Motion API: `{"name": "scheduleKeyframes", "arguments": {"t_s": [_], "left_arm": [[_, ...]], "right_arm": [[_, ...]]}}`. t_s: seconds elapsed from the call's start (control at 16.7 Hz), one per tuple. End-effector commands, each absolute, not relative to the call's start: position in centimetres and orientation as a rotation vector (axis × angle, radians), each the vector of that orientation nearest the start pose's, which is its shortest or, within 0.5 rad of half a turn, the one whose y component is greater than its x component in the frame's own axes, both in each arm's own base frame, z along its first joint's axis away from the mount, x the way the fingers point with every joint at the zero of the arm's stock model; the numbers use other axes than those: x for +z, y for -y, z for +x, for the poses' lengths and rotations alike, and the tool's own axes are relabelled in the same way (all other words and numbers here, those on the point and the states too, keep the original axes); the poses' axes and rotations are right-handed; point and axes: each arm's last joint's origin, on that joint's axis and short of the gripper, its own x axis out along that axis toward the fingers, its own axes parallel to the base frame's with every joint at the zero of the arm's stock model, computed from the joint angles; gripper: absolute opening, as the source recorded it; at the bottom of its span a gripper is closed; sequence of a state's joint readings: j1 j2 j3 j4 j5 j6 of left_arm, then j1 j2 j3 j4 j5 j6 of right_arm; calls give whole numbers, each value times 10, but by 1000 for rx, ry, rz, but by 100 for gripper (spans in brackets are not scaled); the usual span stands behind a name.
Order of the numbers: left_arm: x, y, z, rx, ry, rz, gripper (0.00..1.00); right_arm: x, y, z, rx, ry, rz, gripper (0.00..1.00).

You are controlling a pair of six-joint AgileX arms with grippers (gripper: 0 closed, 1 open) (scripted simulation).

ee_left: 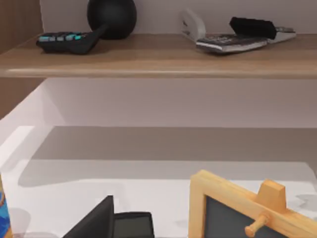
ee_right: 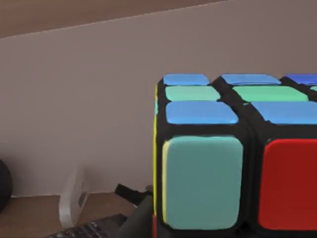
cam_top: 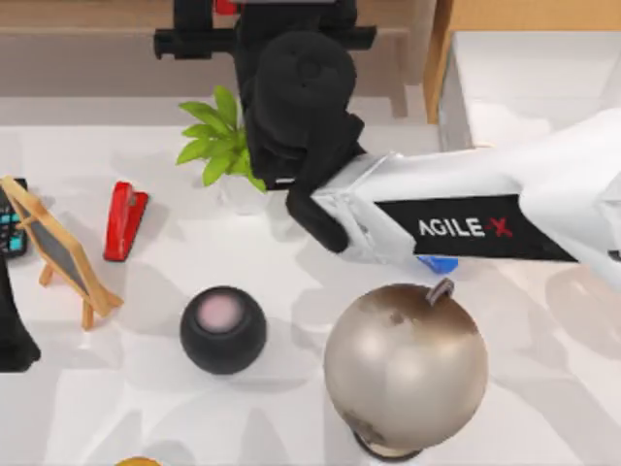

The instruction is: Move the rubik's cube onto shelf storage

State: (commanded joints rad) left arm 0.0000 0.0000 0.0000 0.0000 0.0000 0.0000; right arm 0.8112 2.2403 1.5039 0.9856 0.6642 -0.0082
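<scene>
The right pincer point(cam_top: 291, 44) reaches over the counter's far edge to the long light-wood shelf storage point(cam_top: 87, 44), closed on the small rubik's cube point(ee_right: 237, 158) of blue, green and red stickers, held above the shelf board near its grey-brown back panel. The left arm point(cam_top: 15, 330) sits at the counter's left edge; its pincer's state cannot be told.

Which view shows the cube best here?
The right wrist view: the cube sits close up, with blue, green, teal and red stickers on a black grid, in front of the shelf's back panel. From the top view, the right arm covers it. The left wrist view looks at the shelf instead.
</scene>
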Motion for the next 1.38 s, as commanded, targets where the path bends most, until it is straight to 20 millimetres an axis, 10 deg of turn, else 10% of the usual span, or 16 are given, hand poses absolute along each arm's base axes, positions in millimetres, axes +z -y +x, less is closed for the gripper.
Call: {"name": "scheduleKeyframes", "arguments": {"t_s": [0.3, 0.66, 1.38], "left_arm": [[160, 1, 106, 0, 0, 0, 100], [160, 1, 106, 0, 0, 0, 100], [160, 1, 106, 0, 0, 0, 100]], "right_arm": [[163, -343, 355, 5, 126, 14, 0], [158, -342, 354, -8, 117, -2, 0], [225, -390, 370, 30, 207, 213, 0]]}}
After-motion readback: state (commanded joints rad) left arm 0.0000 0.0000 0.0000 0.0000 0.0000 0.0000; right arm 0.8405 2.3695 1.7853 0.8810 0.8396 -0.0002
